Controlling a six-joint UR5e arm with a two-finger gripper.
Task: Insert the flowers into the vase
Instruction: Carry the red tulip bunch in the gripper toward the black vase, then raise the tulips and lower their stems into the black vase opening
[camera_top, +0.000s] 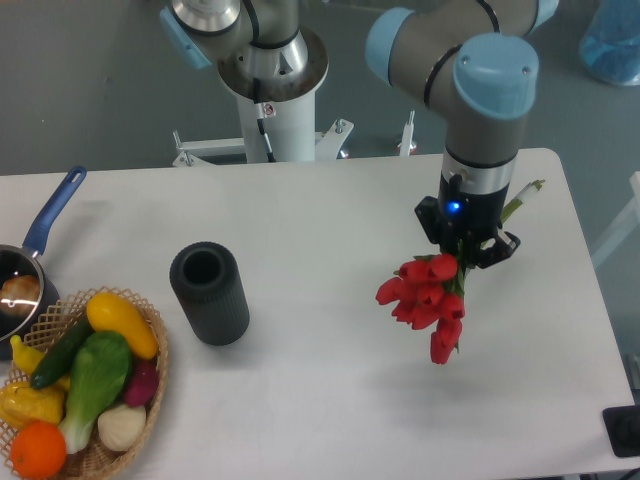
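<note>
The end effector (466, 250) is closed on the flowers (428, 298), carrying them above the table (320, 220), with the vase (209, 293) at nine o'clock awaiting them.

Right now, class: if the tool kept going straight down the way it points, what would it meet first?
Probably bare table: the tool, gripping the flowers, points down, far right of the vase. Depth is uncertain.

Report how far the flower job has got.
Done: the pincer has the flowers gripped by the stems and lifted, with their shadow on the table below. In hand: carrying them, buds pointing down toward the camera. Left: move over to the vase, which stands upright with an empty mouth well to the side, and put the stems in.
</note>
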